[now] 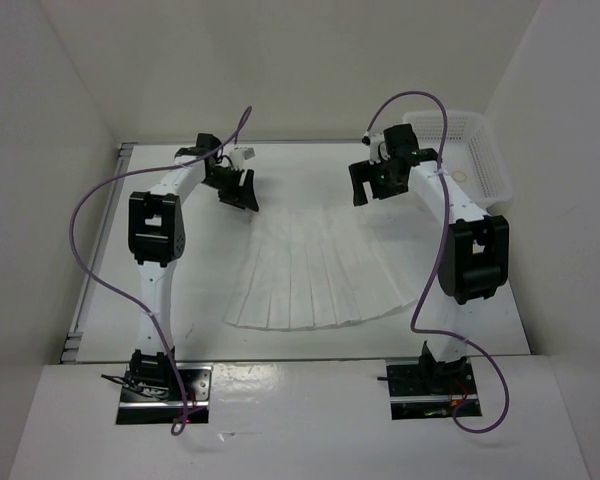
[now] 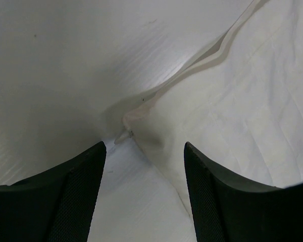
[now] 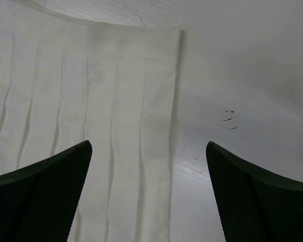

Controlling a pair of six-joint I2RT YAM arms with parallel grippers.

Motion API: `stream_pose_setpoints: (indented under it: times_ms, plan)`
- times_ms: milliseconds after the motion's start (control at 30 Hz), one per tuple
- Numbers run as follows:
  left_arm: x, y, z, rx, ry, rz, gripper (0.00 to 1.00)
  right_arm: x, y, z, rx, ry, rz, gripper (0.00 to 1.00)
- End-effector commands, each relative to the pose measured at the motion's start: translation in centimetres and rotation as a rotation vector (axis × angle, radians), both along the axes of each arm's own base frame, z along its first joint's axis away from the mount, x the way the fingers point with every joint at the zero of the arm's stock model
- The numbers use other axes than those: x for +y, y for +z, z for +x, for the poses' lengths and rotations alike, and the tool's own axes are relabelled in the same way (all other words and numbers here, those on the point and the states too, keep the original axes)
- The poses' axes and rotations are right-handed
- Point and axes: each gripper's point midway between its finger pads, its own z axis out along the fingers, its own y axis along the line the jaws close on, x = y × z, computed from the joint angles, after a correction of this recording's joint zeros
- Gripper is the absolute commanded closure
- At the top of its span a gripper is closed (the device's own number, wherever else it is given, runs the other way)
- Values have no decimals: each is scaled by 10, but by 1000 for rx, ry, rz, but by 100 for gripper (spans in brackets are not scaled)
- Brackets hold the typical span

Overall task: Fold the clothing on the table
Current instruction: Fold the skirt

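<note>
White pleated fabric skirt (image 1: 315, 275) lies fanned beneath two arms
Jaws apart and empty, left gripper (image 2: 145, 148) and right gripper (image 3: 149, 146) straddle its waistband corners.

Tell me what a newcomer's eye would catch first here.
A white pleated skirt fans out flat in the middle of the table. The left gripper and right gripper hang open near its two waistband corners, one each. A white mesh basket sits at the far right corner.

Plain off-white walls (image 1: 310, 60) close in three sides, a white mesh basket (image 1: 490, 160) sitting at the far right corner.
</note>
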Motion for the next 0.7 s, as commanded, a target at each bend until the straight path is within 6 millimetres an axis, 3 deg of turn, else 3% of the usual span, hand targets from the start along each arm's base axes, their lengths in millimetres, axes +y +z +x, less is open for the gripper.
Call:
stream_pose_setpoints:
  times_ms: [0,200,367,667]
  plan:
    - [-12,1,5,-21,-53,-34,30,7,24,14,-67,14,22,2]
    - [-16,-3,6,4,-62,-59,35,6,22,14,-60,9,13,2]
    - [-26,-7,-3,28,-91,-65,47,6,21,17,-60,9,13,2]
    - [-28,-9,-6,35,-104,-80,68,9,11,22,-36,14,16,2]
